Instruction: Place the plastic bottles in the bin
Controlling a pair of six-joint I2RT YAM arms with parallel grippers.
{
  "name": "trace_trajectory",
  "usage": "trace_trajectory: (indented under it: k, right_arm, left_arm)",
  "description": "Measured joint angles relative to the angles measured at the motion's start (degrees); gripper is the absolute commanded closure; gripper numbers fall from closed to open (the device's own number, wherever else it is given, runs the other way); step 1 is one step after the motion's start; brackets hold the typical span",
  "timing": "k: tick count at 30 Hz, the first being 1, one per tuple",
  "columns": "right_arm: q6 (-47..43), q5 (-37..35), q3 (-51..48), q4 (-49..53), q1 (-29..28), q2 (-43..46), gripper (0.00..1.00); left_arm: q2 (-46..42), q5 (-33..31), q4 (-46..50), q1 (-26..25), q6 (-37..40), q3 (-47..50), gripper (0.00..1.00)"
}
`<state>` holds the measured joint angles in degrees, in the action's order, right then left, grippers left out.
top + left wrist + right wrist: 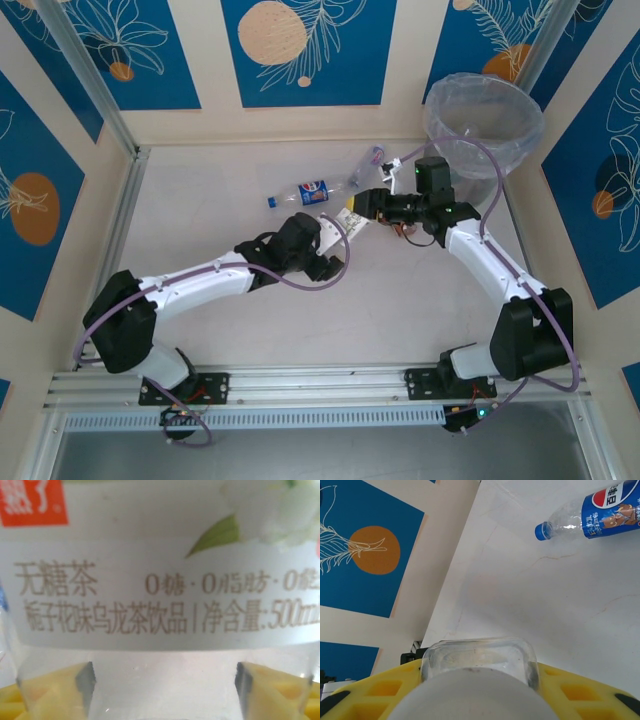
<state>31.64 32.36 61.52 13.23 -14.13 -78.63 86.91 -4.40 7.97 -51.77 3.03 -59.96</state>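
Printed white label of a tea bottle sat right against the left wrist camera. Its clear lower part lay between the yellow fingers of the left gripper; whether they pinched it or stood slightly off could not be told. At the right gripper, the fingers pressed on either side of the same bottle's clear, squarish end. Seen from above, this bottle spanned the gap between both grippers at mid-table, outside the bin. Further out, a Pepsi bottle lay on its side on the table. A clear bottle lay just beside the bin, which stood in the far right corner.
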Motion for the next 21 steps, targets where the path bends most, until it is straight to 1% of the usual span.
trace_trajectory:
  k: [1,7,12,16,21]
  right_arm:
    - [0.0,-0.2,0.0,0.1,0.3,0.3,0.61]
    - [-0.3,-2.6,0.2,1.7,2.2,3.6,0.62]
    - [-3.6,-6.4,4.4,6.9,3.4,5.2,0.61]
    - [-8.2,-12.7,11.5,12.4,4.8,5.5,0.62]
    - [-13.3,-20.9,20.0,16.9,7.3,6.0,0.62]
  left_arm:
    - [-0.2,0.9,-0.4,0.1,-0.2,0.0,0.01]
    - [-3.8,3.7,-3.4,0.2,-0.1,1.3,0.01]
    - [-9.9,3.9,-9.4,1.1,-1.3,7.6,0.01]
    - [-13.7,1.4,-13.6,3.6,-4.5,12.3,0.01]
    - [-15.3,-3.6,-15.4,6.4,-8.0,14.3,0.01]
